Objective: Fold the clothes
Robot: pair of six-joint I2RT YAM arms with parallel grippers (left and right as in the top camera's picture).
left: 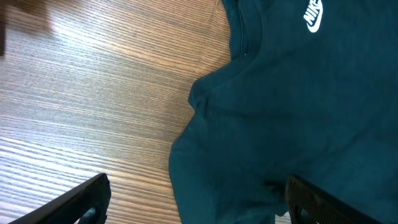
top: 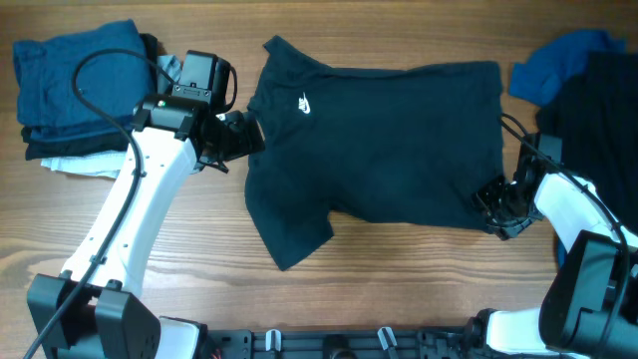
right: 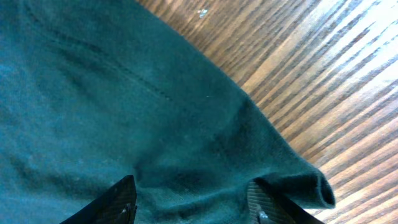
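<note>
- We found the shirt point(top: 379, 140) spread flat mid-bench point(top: 399, 269), logo up.
- Left jaws released, wide, straddling its shoulder edge.
- Right jaws parted over its hem corner, grasping nothing.

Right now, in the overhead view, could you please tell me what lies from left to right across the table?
A folded stack of clothes → left gripper → dark navy shirt → right gripper → unfolded pile of clothes.
</note>
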